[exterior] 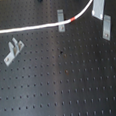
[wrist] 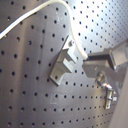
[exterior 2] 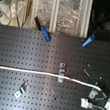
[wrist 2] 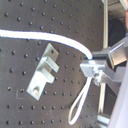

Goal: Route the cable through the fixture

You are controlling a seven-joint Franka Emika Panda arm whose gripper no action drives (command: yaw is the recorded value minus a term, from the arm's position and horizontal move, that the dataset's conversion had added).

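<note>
The white cable (exterior: 31, 28) runs from the first exterior view's left edge up to the right, and its red band (exterior: 73, 17) sits just right of the fixture (exterior: 61, 21). The cable crosses this short grey clip; I cannot tell whether it sits inside it. In the second exterior view the cable (exterior 2: 23, 70) meets the fixture (exterior 2: 62, 72), with the red band (exterior 2: 67, 79) beside it. My gripper (exterior: 98, 3) is shut on the cable partway along it. In the second wrist view the gripper (wrist 2: 95, 69) pinches the cable (wrist 2: 50, 37), and a loose loop hangs below it.
A taller grey clip (exterior: 106, 27) stands just below the gripper. A two-pronged bracket (exterior: 13, 51) sits at the first exterior view's left. Both wrist views show a grey clip (wrist: 64, 61) close to the fingers. Blue clamps (exterior 2: 45, 34) and bins lie beyond the black pegboard (exterior: 61, 84).
</note>
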